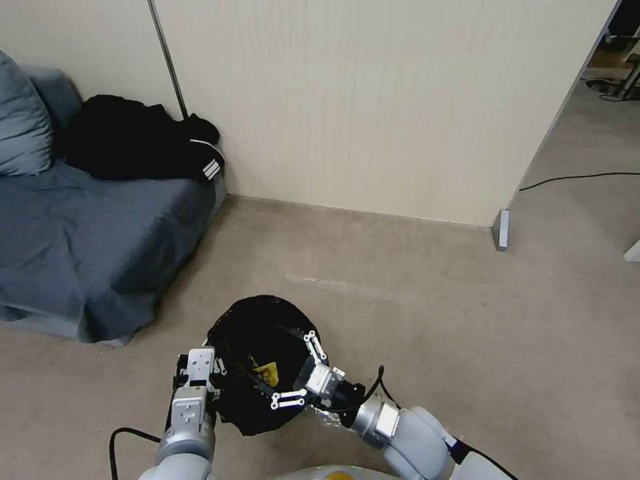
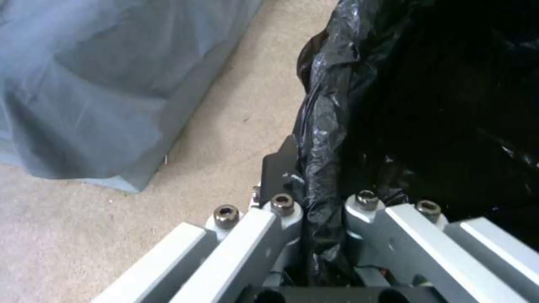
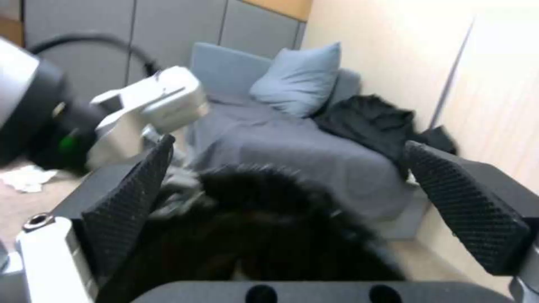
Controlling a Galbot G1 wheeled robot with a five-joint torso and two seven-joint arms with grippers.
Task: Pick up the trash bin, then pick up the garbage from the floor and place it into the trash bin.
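Observation:
The trash bin (image 1: 257,333), lined with a black bag, hangs just in front of me, lifted off the carpet. My left gripper (image 1: 217,370) is shut on its left rim; the left wrist view shows both fingers pinching the bag-covered rim (image 2: 323,168). My right gripper (image 1: 292,368) hovers open over the bin's right side with nothing between its pads (image 3: 134,189). A yellow wrapper (image 1: 267,370) lies inside the bin. In the right wrist view the bin (image 3: 269,235) is below the open jaws, and crumpled white paper (image 3: 25,179) lies on the floor beyond my left arm.
A grey sofa (image 1: 87,247) with a pillow (image 1: 23,120) and a black jacket (image 1: 133,140) stands at the left. A beige partition wall (image 1: 373,100) runs across ahead, ending in a metal foot (image 1: 501,230). A black cable (image 1: 573,179) crosses the carpet at the right.

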